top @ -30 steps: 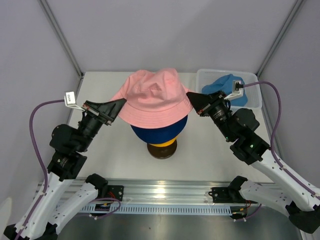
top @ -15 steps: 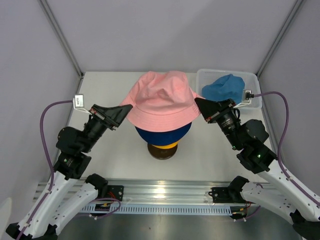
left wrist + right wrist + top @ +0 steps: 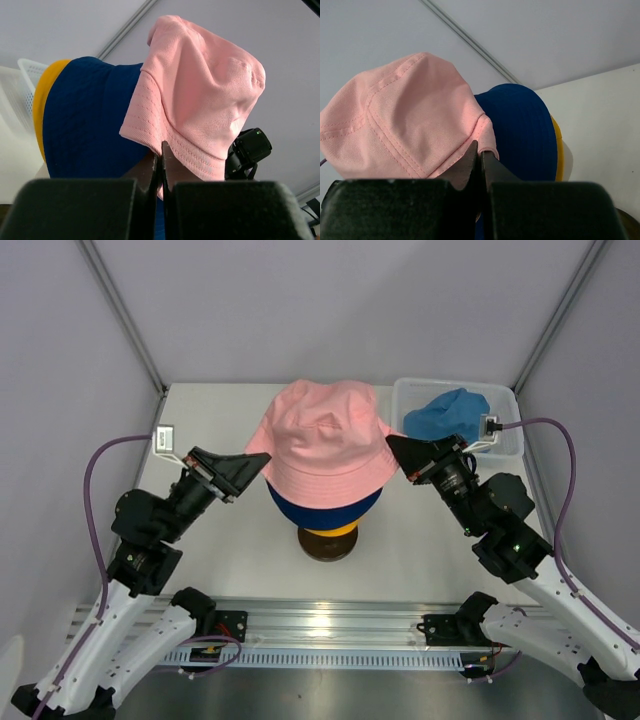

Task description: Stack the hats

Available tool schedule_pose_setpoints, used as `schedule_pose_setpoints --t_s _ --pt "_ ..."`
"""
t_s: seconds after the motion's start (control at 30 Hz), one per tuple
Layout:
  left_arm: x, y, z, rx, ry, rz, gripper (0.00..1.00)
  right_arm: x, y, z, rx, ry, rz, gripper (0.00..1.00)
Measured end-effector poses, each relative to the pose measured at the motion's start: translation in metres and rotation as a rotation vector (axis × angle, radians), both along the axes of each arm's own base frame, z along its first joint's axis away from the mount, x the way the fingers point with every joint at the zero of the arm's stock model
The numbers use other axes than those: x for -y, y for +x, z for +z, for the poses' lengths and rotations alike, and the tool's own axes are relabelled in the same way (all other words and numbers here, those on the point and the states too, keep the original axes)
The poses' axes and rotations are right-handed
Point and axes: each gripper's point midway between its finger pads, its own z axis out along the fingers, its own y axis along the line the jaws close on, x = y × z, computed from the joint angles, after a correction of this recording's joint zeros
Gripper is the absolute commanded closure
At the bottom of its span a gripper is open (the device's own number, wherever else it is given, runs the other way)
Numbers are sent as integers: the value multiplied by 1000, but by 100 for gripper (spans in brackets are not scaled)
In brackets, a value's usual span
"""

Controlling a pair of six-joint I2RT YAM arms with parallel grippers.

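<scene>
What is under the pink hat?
Under the pink hat is a navy hat, then the edge of a yellow hat, then a dark base. The stand that supports them is partly covered.

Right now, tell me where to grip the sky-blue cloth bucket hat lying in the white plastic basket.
Pinch the humped top of the sky-blue cloth bucket hat, coming down from above: it lies crumpled inside the white plastic basket, whose walls would likely block a sideways approach.

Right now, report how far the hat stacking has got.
Done: the yellow hat and the navy hat over it sit on the stand. In hand: the left tool and right tool each pinch the brim of the pink hat, held over the navy one, not yet released. Left: the sky blue hat lies in the white basket.
</scene>
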Motion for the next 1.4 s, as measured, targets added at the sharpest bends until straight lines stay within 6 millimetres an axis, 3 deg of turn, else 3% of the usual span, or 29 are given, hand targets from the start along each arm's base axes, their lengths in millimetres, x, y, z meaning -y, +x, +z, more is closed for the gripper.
schedule_pose_setpoints --t_s 0.4,0.53,0.73,0.93,1.4 --pt "1 -20 -11 122 89 -40 99 5 -14 -1 40 -10 31 100" --pt "2 -18 -20 175 163 -27 99 6 -18 -4 76 -33 39 100" --pt "2 1 -32 220 248 31 99 -2 -5 -14 110 -104 16 100" --pt "2 4 -32 322 292 58 99 -13 9 -19 171 -160 -5 100" --pt "3 -13 -33 548 336 49 99 -9 9 -7 405 -270 -56 100"
